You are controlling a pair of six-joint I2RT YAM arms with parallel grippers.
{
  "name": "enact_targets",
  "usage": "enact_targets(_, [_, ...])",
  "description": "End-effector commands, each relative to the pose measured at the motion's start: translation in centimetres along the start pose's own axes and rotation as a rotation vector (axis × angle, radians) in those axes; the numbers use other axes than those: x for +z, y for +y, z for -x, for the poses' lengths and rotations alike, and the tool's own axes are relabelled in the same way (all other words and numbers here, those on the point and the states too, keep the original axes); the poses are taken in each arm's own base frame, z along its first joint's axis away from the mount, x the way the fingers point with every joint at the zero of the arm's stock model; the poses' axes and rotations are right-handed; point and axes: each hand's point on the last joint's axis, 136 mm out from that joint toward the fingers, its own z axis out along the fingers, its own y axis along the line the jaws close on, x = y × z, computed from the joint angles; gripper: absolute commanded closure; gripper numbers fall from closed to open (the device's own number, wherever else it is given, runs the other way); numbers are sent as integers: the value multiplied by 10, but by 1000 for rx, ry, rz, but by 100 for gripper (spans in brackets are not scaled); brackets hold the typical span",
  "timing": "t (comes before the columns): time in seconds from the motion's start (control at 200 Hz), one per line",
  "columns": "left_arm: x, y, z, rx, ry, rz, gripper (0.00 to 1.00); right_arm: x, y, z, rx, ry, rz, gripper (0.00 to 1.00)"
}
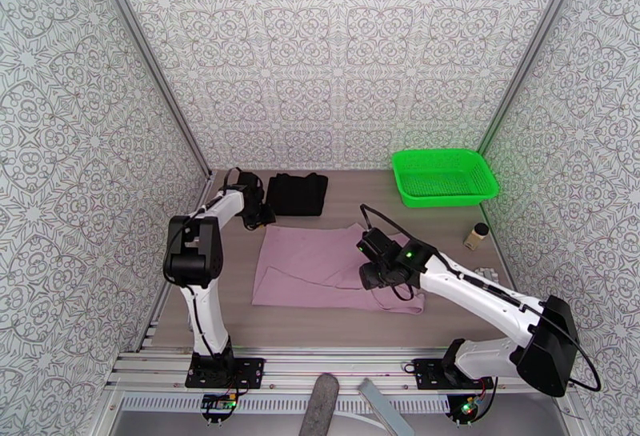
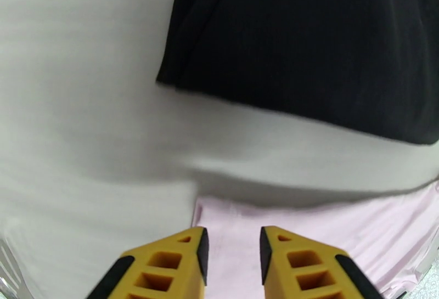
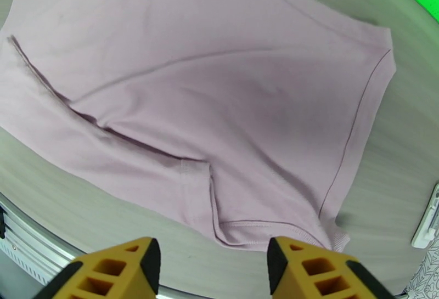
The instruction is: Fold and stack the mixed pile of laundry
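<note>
Two grippers are reported, both parted and empty. The right gripper (image 3: 211, 261) has its jaws spread wide and hangs over the near right corner of the pink shirt (image 3: 219, 91), whose stitched hem lies directly ahead of the fingertips in the right wrist view. The left gripper (image 2: 233, 245) has a narrower gap with nothing in it and hovers at the shirt's far left corner. The pink shirt lies spread flat with a diagonal crease, its long axis running left to right across the table (image 1: 240, 318). The black garment (image 1: 297, 194), already a compact folded shape, lies just beyond the shirt's far edge toward the left, with a strip of bare table between them. The green basket (image 1: 444, 176) stands beyond the shirt's far right corner, and a small bottle (image 1: 477, 235) stands just in front of its right end. In my judgement the shirt is the next piece to fold. The right arm is nearer the near hem and the left arm nearer the far left corner. No brand, label or legible writing was found.
</note>
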Motion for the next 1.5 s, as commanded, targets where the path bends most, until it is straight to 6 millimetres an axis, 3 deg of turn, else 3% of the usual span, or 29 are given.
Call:
enact_targets(0.0, [13, 4, 5, 15, 8, 11, 65, 4, 4, 0, 23, 1, 28, 44])
enact_targets(0.16, [25, 6, 2, 17, 35, 48, 63, 3, 7, 11, 18, -19, 36, 40])
enact_targets(0.285, [31, 10, 1, 14, 52, 72, 64, 3, 6, 36, 17, -54, 64, 38])
enact_targets(0.395, [28, 8, 5, 19, 41, 75, 73, 9, 2, 67, 24, -82, 98, 38])
enact_targets(0.415, [38, 11, -1, 17, 66, 83, 75, 11, 1, 74, 23, -88, 103, 38])
enact_targets(0.46, [39, 11, 0, 17, 67, 83, 80, 16, -1, 89, 14, -99, 108, 38])
enact_targets(0.635, [41, 4, 0, 33, 65, 78, 100, 59, -14, 139, -15, -67, 82, 38])
enact_targets(0.845, [43, -4, 0, 48, 62, 69, 100, 122, -31, 185, 5, -20, 38, 48])
enact_targets(1.03, [41, -7, 2, 53, 52, 66, 100, 162, -40, 198, 14, 27, 11, 54])
enact_targets(1.17, [38, -9, 2, 54, 45, 62, 100, 187, -41, 193, 22, 72, 8, 60])
enact_targets(1.335, [35, -9, 4, 56, 33, 62, 100, 201, -44, 193, 39, 75, 2, 69])
enact_targets(1.465, [38, -7, 1, 59, 35, 69, 100, 202, -46, 198, 45, 57, -6, 84])
enact_targets(1.496, [26, -11, 7, 66, 6, 62, 100, 202, -47, 200, 46, 53, -8, 88])
